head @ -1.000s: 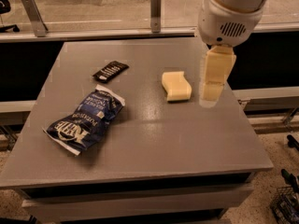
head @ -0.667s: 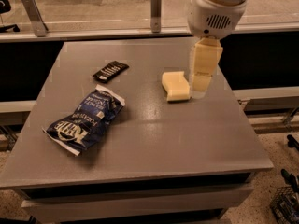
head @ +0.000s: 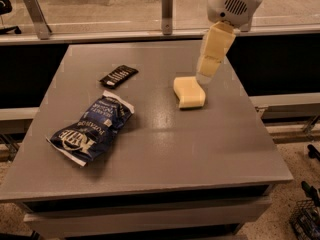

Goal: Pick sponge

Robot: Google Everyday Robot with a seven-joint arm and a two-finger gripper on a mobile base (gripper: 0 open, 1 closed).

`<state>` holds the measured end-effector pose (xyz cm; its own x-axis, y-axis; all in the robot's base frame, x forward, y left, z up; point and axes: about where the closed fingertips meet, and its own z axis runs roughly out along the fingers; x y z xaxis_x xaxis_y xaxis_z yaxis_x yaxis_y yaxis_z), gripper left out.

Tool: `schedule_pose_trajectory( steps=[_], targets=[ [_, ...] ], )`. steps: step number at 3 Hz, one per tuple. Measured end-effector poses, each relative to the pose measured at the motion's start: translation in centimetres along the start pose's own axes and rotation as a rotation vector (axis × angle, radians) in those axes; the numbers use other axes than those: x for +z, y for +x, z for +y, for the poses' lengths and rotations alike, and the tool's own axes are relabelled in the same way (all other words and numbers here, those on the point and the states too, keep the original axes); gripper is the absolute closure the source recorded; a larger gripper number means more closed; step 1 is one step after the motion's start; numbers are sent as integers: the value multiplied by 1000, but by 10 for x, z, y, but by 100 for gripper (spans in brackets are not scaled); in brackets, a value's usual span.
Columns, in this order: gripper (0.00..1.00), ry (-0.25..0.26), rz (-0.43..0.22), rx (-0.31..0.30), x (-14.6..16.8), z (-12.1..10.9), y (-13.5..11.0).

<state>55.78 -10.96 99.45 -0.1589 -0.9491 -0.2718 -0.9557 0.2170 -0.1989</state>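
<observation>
Leftmost, a crinkled blue snack bag (head: pixel 92 129) is seen lying flat on the grey table (head: pixel 150 174), toward its front left. Behind it and slightly to the right, a small black packet (head: pixel 118 76) is laid at an angle, apart from the bag. Right of centre, the pale yellow sponge (head: pixel 189 92) is found flat on the tabletop, well apart from both. The gripper (head: pixel 203 77) is held tilted at the sponge's far right corner; whether it is released or clenched cannot be told.
</observation>
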Motion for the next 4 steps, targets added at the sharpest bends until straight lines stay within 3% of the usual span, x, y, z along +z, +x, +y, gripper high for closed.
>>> schedule_pose_trajectory(
  steps=[1, 2, 3, 4],
  targets=[
    [0, 15, -12, 0, 2, -4, -4],
    [0, 1, 126, 60, 18, 0, 3],
    [0, 68, 330, 153, 54, -17, -13],
    [0, 197, 497, 255, 81, -42, -21]
  ],
)
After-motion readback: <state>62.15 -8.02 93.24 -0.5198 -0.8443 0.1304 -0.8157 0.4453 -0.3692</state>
